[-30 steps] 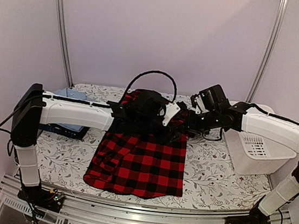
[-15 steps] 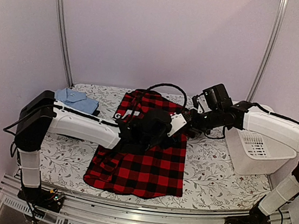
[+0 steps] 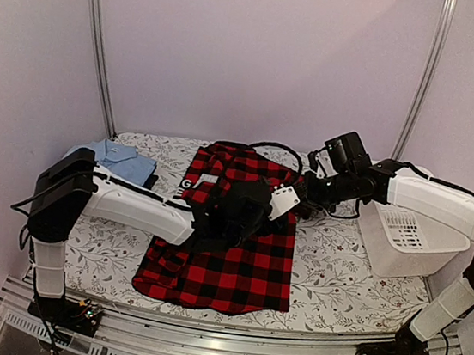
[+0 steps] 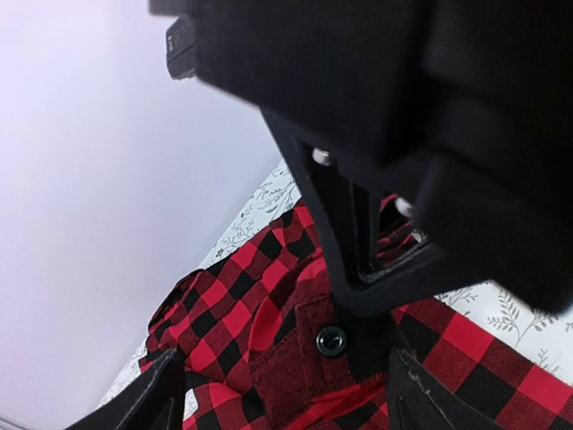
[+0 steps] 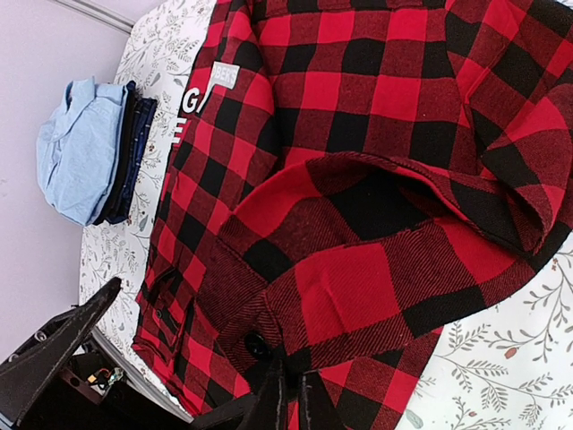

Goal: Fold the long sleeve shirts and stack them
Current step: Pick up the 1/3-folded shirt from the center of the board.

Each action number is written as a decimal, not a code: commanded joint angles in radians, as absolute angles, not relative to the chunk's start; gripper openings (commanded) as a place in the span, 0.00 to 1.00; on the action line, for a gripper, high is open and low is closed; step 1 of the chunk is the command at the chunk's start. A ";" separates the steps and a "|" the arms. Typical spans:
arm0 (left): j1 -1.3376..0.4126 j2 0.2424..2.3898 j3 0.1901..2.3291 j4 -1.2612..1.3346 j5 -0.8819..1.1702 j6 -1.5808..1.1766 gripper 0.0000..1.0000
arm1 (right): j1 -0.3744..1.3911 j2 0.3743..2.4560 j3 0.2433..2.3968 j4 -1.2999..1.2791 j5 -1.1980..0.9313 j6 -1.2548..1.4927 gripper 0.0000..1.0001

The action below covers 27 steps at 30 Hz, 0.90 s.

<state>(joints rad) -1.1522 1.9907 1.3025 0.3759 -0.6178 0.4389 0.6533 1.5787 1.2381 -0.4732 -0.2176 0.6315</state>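
Observation:
The red-and-black checked flannel shirt (image 3: 235, 260) lies spread across the middle of the table, white lettering (image 3: 191, 183) showing at its far left. My right gripper (image 3: 303, 193) is shut on a buttoned sleeve cuff (image 5: 269, 336), its fingertips (image 5: 291, 399) pinching the cloth just beside the button. My left gripper (image 3: 261, 206) hovers over the shirt facing that cuff (image 4: 331, 345); its fingers (image 4: 157, 394) stand wide apart with nothing between them. A folded light blue collared shirt (image 3: 120, 159) rests on a dark navy garment (image 5: 132, 148) at the far left.
A white plastic basket (image 3: 403, 237) stands at the right, under my right arm. The flowered tablecloth (image 3: 336, 285) shows bare between shirt and basket. A black cable (image 3: 279, 152) loops above the left wrist.
My left gripper has opened wider and turned almost in place, uncovering the lettering. The right gripper stays shut on the cuff, hardly moved.

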 commanded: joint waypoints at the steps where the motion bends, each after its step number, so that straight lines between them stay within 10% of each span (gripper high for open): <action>1: -1.187 2.012 1.242 0.414 -0.620 0.548 0.77 | 0.660 1.529 1.248 -0.441 -0.250 0.646 0.04; 27: -1.163 2.065 1.199 0.807 -0.763 0.791 0.75 | 0.655 1.526 1.216 -0.450 -0.314 0.654 0.04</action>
